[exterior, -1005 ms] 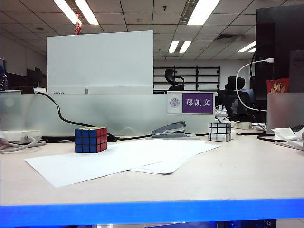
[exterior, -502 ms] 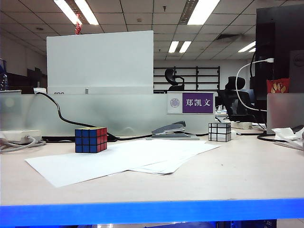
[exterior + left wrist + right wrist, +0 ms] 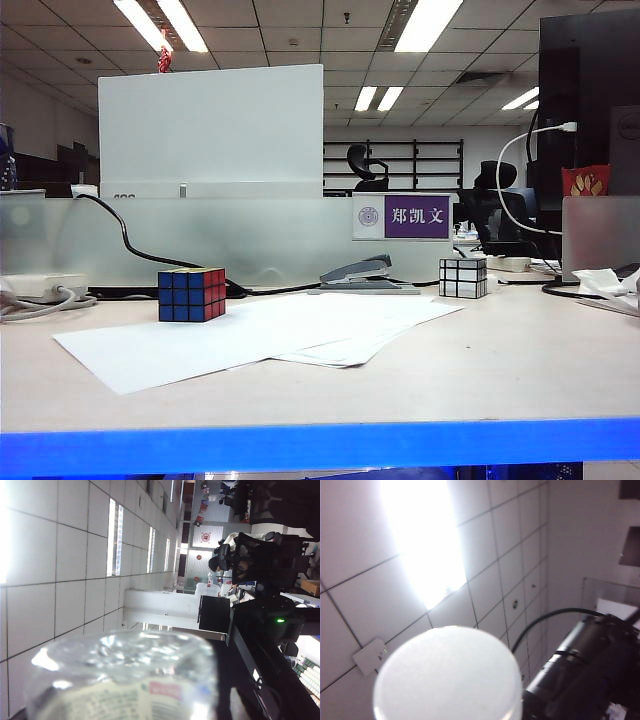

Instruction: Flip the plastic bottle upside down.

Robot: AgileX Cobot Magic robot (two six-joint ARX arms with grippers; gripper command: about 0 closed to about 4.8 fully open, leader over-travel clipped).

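The plastic bottle (image 3: 125,675) is up in the air and does not show in the exterior view. In the left wrist view its clear base and cream label with a red patch fill the space at my left gripper's jaws, against the ceiling. The fingers themselves are hidden. In the right wrist view the bottle's white cap (image 3: 447,675) sits right at my right gripper's jaws and hides the fingers, with ceiling lights behind it. Neither arm shows in the exterior view.
On the table lie white paper sheets (image 3: 270,335), a coloured cube (image 3: 190,293), a silver cube (image 3: 462,277) and a stapler (image 3: 358,272). A black arm (image 3: 270,625) stands beside the bottle in the left wrist view, and another arm (image 3: 585,670) beside the cap.
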